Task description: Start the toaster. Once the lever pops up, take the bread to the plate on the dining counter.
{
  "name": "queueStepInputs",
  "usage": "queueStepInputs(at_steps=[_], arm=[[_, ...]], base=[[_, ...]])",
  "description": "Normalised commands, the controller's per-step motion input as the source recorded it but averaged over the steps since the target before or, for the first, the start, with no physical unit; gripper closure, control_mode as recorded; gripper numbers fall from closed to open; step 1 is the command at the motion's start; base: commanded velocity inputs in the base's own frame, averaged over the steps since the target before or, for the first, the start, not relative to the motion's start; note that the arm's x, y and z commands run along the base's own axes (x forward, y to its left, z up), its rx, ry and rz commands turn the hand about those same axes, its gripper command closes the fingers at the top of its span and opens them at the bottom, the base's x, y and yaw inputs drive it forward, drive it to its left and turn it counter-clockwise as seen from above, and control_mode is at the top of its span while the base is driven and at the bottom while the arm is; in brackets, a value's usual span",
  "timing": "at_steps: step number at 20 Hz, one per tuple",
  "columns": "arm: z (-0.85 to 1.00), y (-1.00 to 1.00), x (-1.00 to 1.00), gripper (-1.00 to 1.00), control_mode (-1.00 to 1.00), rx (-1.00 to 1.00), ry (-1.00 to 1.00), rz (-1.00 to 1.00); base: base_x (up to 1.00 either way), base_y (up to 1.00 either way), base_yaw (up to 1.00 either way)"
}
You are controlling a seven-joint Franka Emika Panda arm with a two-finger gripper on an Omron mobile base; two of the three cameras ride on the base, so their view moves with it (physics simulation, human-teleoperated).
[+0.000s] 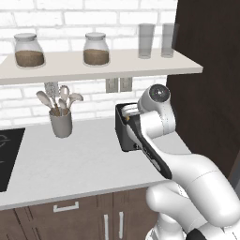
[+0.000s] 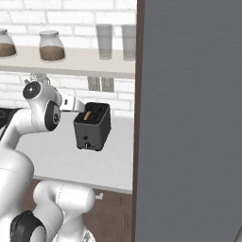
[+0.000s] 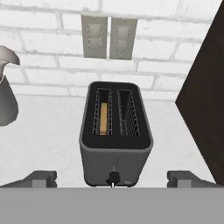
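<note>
Toaster [image 3: 116, 135] sits on the grey tabletop [image 1: 70, 164] near the brick wall, its narrow front face toward the hand camera. Bread [image 3: 103, 119] stands down in the left slot as the hand view shows it; the right slot is vacant. Lever [image 3: 113, 176] sits low on the front face; it looks pressed down, at the bottom of its track.

Hand [image 3: 112, 179]: released, fingers spread wide to either side of the toaster's front, holding nothing, touching nothing as far as the hand view shows.

Progress, as a judgement: early. Bread is in the slot, not lifted; toaster likely already started. Left to do: wait for the pop, pull the slice, carry it to the plate on the dining counter.

Room for moving:
- Right of the toaster: tall dark cabinet wall [image 3: 205, 100], near. Little side clearance there.
- Behind: brick wall with two outlet plates [image 3: 106, 36]. No retreat that way.
- Above: shelf [image 1: 93, 65] with jars and glasses overhangs the tabletop. Keep your lift of the slice low.
- Left: open tabletop up to the utensil crock [image 1: 60, 123]. Best exit side.
</note>
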Motion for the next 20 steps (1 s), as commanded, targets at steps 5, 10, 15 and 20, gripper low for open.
queueStepInputs(at_steps=[5, 10, 15, 20], arm=[[0.00, 0.00, 0.00, -1.00, -1.00, 0.00, 0.00, 0.00], [0.00, 0.00, 0.00, -1.00, -1.00, 0.00, 0.00, 0.00], [0.00, 0.00, 0.00, -1.00, -1.00, 0.00, 0.00, 0.00], [0.00, 0.00, 0.00, -1.00, -1.00, 0.00, 0.00, 0.00]], base=[[0.00, 0.00, 0.00], [0.00, 0.00, 0.00], [0.00, 0.00, 0.00], [0.00, 0.00, 0.00]])
